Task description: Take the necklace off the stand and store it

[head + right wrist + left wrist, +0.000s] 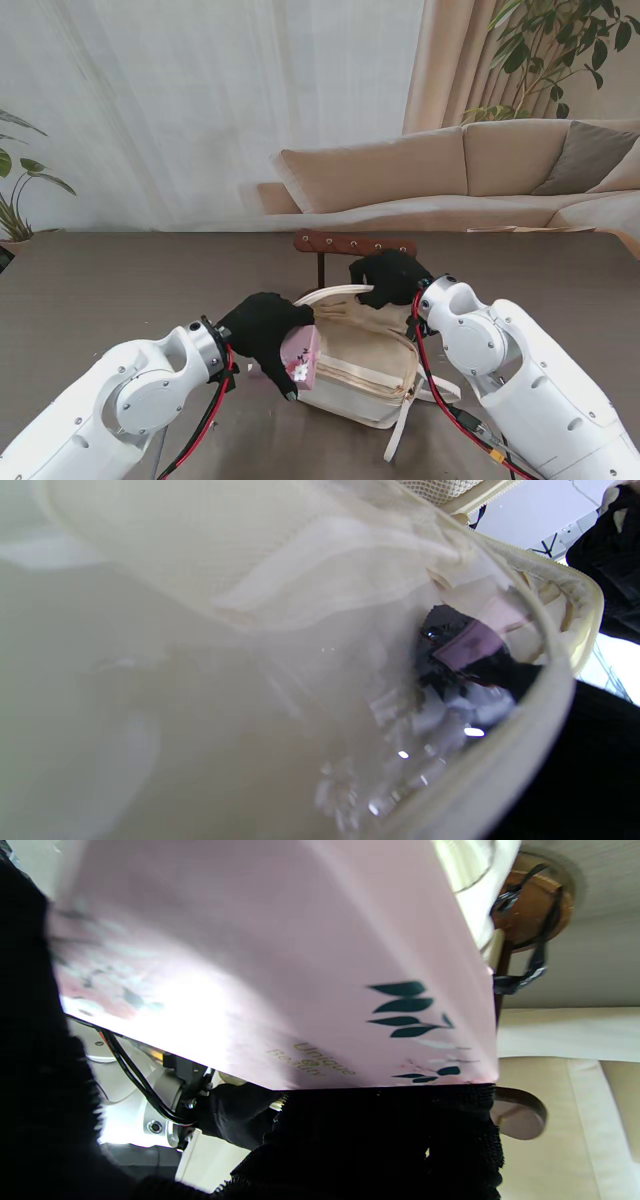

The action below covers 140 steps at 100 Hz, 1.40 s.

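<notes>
The left hand [265, 325], gloved in black, grips a pink box [301, 358] printed with dark leaves, its fingers [283, 378] wrapped over the box's near and left sides, and holds it against the left end of a cream bag [365, 370] that lies on the brown worktop [100, 290]. The right hand [392, 277] is closed on the bag's far rim beside a pale handle [330, 293], pulling the mouth open; its wrist view looks into the bag, where a pink edge [467, 642] shows among dark shapes. Just beyond the bag rises the wooden necklace stand [352, 244], its crossbar partly hidden by the right hand. In the left wrist view a dark strip lies at that stand's base. A loose bag strap [405, 425] trails toward the near right. A beige sofa [480, 170] stands far behind.
</notes>
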Available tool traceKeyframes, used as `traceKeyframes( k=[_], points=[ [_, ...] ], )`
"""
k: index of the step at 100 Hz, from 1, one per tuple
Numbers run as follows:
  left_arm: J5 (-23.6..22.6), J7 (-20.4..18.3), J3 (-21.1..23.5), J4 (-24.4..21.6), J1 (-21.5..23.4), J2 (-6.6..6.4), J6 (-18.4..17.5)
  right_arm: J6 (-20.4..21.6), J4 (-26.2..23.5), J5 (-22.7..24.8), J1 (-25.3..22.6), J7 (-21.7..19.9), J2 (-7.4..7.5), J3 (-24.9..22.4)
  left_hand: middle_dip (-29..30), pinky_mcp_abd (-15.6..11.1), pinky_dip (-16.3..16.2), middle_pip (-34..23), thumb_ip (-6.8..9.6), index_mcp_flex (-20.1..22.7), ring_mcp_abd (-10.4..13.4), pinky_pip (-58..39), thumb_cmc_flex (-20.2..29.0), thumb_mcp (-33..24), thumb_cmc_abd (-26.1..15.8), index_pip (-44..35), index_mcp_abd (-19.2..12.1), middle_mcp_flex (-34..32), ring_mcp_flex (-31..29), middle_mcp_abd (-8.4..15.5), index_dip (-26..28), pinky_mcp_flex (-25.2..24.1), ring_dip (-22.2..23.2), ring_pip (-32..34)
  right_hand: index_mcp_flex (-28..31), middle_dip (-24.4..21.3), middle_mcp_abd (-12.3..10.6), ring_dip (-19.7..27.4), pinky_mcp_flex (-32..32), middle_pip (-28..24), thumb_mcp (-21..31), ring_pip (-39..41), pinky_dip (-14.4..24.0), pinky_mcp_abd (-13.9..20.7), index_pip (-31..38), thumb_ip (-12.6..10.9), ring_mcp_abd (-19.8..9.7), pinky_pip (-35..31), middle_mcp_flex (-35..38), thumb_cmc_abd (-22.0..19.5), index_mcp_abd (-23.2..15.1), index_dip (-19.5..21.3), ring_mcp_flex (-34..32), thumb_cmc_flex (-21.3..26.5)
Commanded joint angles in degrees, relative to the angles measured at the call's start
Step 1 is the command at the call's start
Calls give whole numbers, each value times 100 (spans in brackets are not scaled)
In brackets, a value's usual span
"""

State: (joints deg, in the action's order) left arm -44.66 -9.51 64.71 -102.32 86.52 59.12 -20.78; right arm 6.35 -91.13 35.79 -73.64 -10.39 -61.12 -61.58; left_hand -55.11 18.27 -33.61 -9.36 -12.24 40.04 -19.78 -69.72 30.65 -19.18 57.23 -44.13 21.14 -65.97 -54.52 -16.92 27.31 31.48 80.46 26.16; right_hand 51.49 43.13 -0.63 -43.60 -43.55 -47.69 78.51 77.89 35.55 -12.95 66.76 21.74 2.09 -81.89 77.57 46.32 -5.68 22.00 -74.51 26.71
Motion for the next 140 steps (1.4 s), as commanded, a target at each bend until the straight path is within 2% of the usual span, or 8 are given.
traceKeyframes(
  k=[1, 30, 49, 99, 122, 127, 140],
  points=[
    [70, -84, -78, 60, -149, 81, -41, -63, -17, -2, 44, -87, -49, 46, -272, -208, -47, -762, 198, 397, -74, -44, 2552, -3548, -1098, -3647, -1020, -626, -354, 784, 565, -58, 111, 734, 240, 112, 113, -56, -1328, -165, 568, 198, 151, -66, 308, -61, -214, -288, 525, -169, -435, 271, -94, 423],
    [349, 185, -857, 665, -935, 180, -71, -184, -33, -340, 39, -67, -92, 85, -270, -218, -57, -755, 196, 395, -68, -52, 2554, -3543, -1109, -3647, -1046, -617, -340, 782, 570, -82, 108, 737, 237, 116, 142, -52, -1324, -142, 524, 185, 165, -68, 298, -60, -215, -281, 523, -198, -414, 283, -93, 455],
    [433, 453, -1241, 1042, -1313, 267, -63, 12, 43, -672, 8, -25, -119, 23, -263, -218, -65, -746, 190, 391, -66, -62, 2556, -3530, -1120, -3640, -1051, -609, -332, 796, 572, -85, 105, 737, 253, 138, 183, -41, -1282, -150, 489, 159, 174, -64, 287, -65, -158, -260, 492, -234, -462, 341, -88, 478],
    [222, 1197, -1952, 1843, -2033, 466, -32, 503, 385, -1426, 24, -89, -161, 54, -203, -228, -62, -704, 159, 404, -43, -64, 2556, -3475, -1148, -3629, -1103, -616, -290, 823, 565, -76, 82, 714, 265, 165, 238, -21, -1189, -144, 410, 111, 213, -56, 244, -80, -71, -224, 441, -283, -500, 410, -85, 533],
    [186, 1041, -1929, 1738, -1956, 412, -112, 597, 229, -1216, -64, -66, -132, -60, -196, -220, -61, -702, 161, 406, -38, -71, 2553, -3469, -1156, -3627, -1113, -612, -296, 820, 563, -87, 53, 706, 252, 178, 285, -32, -1171, -146, 348, 136, 255, -104, 221, -81, -2, -228, 424, -339, -490, 422, -82, 564],
    [175, 1043, -1921, 1740, -1947, 409, -121, 613, 173, -1075, -60, -65, -117, -90, -194, -214, -61, -701, 160, 406, -38, -71, 2552, -3468, -1149, -3626, -1115, -611, -295, 823, 563, -88, 53, 708, 237, 179, 263, -31, -1182, -145, 334, 134, 259, -82, 212, -77, -73, -237, 420, -356, -495, 420, -86, 553],
    [101, 1154, -1968, 1833, -2007, 426, -118, 598, 27, -978, -48, -167, -84, -146, -195, -206, -59, -699, 157, 405, -59, -67, 2552, -3471, -1171, -3625, -1116, -599, -275, 818, 562, -106, 44, 699, 233, 179, 259, -40, -1190, -147, 329, 150, 261, -76, 209, -82, -34, -241, 422, -361, -503, 421, -84, 557]
  ],
)
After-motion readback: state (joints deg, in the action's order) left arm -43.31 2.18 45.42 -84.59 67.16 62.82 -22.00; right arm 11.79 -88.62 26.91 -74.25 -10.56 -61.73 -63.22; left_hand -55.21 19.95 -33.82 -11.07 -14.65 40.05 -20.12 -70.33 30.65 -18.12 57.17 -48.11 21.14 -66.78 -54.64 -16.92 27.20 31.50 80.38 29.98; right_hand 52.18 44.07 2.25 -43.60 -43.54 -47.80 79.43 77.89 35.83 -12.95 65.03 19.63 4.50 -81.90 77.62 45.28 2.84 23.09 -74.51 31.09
